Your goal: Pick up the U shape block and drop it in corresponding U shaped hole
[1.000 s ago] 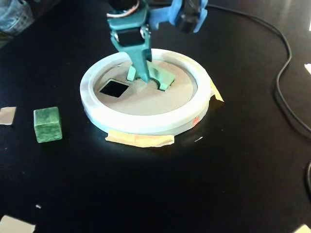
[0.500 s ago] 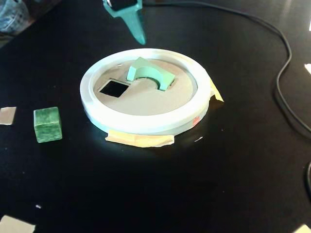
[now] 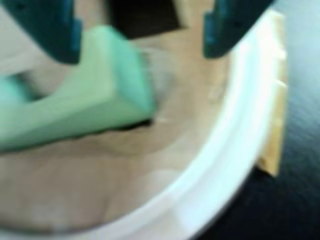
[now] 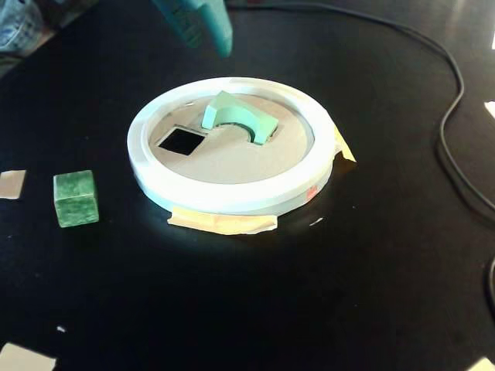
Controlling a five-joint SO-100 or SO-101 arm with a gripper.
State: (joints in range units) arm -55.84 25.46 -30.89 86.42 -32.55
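Your U shape block (image 4: pixel 238 117) lies tilted on the tan disc (image 4: pixel 232 158) at upper centre of the fixed view, propped over the U shaped hole, not dropped through. The gripper (image 3: pixel 140 35) hangs above it, fingers spread and empty; the block's long axis runs left-to-right below.

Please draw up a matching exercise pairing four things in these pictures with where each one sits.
Things:
1. pale mint-green arched block
2. dark marbled green cube
3. small square cutout
4. black cable

Places:
a. on the black table, left of the ring in the fixed view
b. along the table's right side
c. propped on the tan disc, sticking up
d. left part of the tan disc

Pairs: 1-c, 2-a, 3-d, 4-b
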